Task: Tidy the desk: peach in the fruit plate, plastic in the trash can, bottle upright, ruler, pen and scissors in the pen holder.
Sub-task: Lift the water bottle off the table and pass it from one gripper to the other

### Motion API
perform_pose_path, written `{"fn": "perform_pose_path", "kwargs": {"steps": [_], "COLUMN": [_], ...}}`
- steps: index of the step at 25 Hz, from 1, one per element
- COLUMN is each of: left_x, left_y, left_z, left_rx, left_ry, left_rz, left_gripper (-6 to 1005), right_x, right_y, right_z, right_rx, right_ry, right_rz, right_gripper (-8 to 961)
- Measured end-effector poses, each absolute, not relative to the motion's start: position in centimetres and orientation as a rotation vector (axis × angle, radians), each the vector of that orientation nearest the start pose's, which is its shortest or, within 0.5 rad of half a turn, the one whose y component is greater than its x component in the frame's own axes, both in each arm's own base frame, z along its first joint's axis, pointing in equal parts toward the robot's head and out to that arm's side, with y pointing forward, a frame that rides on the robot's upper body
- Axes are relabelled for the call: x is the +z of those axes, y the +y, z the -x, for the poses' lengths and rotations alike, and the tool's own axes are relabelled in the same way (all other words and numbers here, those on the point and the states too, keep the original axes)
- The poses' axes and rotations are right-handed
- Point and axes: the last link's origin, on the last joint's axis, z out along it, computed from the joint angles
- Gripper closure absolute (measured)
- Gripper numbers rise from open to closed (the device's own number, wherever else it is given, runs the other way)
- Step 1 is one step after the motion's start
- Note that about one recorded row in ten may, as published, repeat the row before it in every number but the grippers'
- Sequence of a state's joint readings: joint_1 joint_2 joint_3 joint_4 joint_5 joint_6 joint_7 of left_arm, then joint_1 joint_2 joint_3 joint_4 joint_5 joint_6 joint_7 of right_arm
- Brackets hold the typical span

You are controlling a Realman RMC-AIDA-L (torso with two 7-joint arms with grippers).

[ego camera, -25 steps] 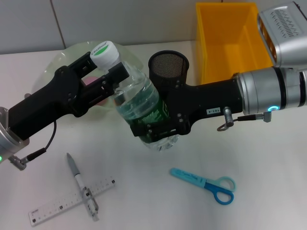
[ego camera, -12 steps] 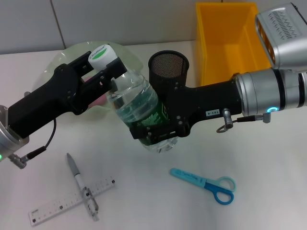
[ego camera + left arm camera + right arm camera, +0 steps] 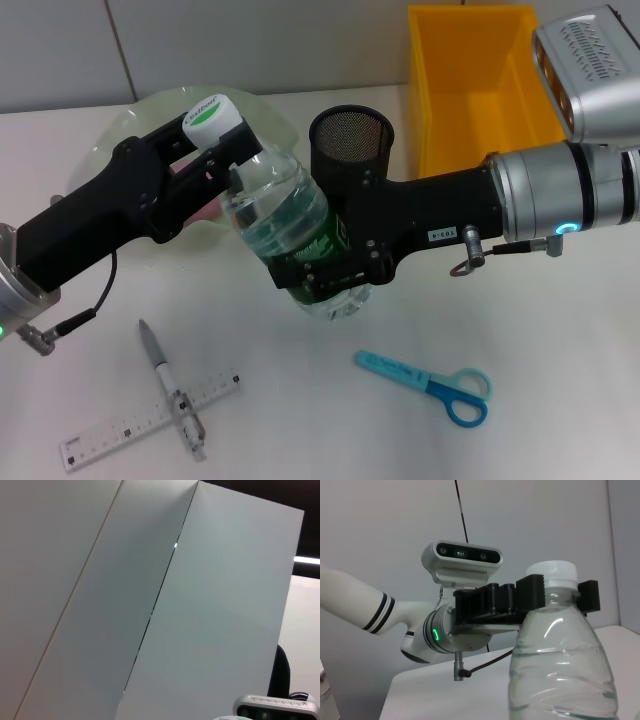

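White desk (image 3: 540,420) | both tools, left tool (image 3: 215,150), right tool (image 3: 325,275), clamp ribbed clear bottle (image 3: 285,215)

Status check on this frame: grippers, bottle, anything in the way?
Left gripper shut on bottle neck; right gripper shut on its lower body. Bottle tilted, off the table. Pen holder close behind; plate beside.

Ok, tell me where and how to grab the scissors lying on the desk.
Grip the scissors from above, across the pale blue closed blades near the pivot. They lie flat, blade tip toward the bottle, handle loops toward the robot's right, so jaws should close across the narrow blade part; the loops are wider and harder to pinch. Both grippers, left and right, currently hold the bottle.
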State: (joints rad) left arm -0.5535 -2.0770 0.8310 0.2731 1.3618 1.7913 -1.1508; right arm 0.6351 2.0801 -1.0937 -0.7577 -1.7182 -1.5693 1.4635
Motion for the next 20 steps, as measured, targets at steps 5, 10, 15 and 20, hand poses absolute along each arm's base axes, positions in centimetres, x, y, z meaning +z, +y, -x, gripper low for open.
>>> {"fn": "perform_pose_path", "kwargs": {"steps": [5,10,15,20], "left_x": [-0.67,-0.62,-0.56,-0.53], "left_y": [30.72,30.69,30.68,30.66], "left_z": [21.33,21.31,21.35,21.34], "left_rx": [-1.588,-1.593,-1.593,-1.596], "left_ry": [-0.541,-0.539,-0.540,-0.539], "left_rz": [2.424,2.424,2.423,2.423], "left_gripper": [555,555,555,555], "right_x": [-2.49,-2.53,-2.53,-2.56], "right_y": [34.45,34.45,34.48,34.54], "right_z": [-16.44,-16.36,-16.35,-16.34], "right_rx": [0.828,0.829,0.829,0.824], "right_ry": [0.291,0.292,0.293,0.301], "right_rz": [2.990,2.993,2.991,2.989], "right_gripper": [186,186,186,186]}}
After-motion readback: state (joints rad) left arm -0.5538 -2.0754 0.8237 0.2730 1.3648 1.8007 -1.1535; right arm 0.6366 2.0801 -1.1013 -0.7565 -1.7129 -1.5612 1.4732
